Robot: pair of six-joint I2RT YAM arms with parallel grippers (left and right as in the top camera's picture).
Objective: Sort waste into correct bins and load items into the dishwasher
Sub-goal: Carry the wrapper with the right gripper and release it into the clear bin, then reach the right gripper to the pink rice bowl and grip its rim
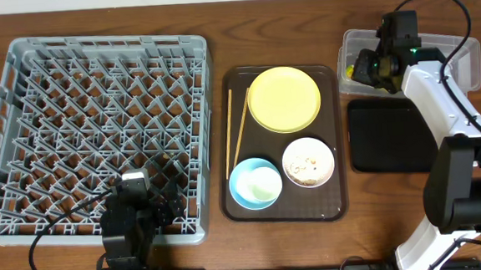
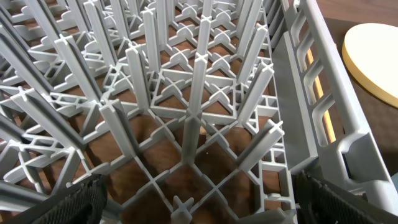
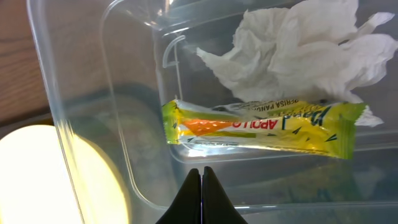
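The clear plastic bin (image 3: 81, 81) holds the green-and-orange wrapper (image 3: 261, 127) and the crumpled white tissue (image 3: 298, 43). My right gripper (image 3: 201, 180) hangs shut and empty just above that bin's (image 1: 469, 50) left end, its tips short of the wrapper. The black bin (image 1: 387, 134) lies in front of it. On the brown tray (image 1: 338, 204) sit the yellow plate (image 1: 283, 99), the light blue bowl (image 1: 254, 184), the cream bowl (image 1: 308, 161) with beige scraps, and the chopsticks (image 1: 234, 131). My left gripper (image 2: 202, 205) stands wide open over the grey dish rack's (image 1: 98, 127) front pegs.
The rack's right wall (image 2: 336, 106) rises between my left gripper and the yellow plate (image 2: 373, 59). Bare wooden table shows between rack, tray and bins. The right arm's white links (image 1: 444, 114) stretch over the black bin's right side.
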